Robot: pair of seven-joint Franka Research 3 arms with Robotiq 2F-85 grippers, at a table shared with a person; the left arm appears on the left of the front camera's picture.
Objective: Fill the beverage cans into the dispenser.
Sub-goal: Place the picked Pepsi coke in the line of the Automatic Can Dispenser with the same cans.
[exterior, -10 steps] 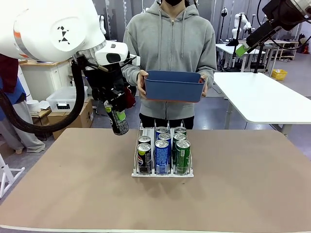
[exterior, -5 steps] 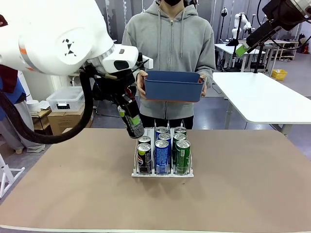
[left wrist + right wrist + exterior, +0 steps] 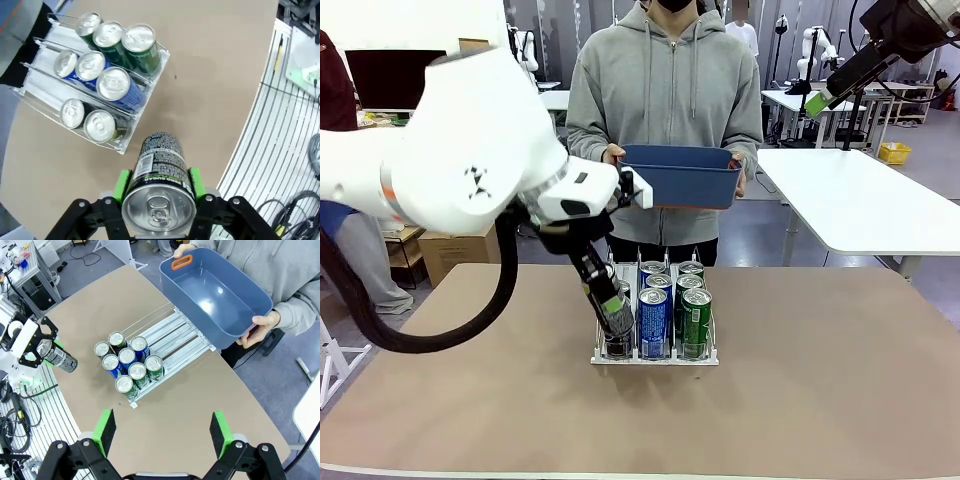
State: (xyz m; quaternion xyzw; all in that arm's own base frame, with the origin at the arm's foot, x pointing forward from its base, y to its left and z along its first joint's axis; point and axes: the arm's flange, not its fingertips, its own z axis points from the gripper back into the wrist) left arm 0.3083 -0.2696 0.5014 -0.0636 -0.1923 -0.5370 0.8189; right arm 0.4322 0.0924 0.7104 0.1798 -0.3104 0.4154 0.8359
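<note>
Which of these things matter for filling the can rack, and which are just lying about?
Job: black can in the left end effector; dispenser; eight cans loaded in it; blue bin the person holds.
Lying about: white table behind.

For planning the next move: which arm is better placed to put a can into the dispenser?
Left. Its gripper already holds a black can close to the dispenser; the right gripper is open, empty and high above.
</note>
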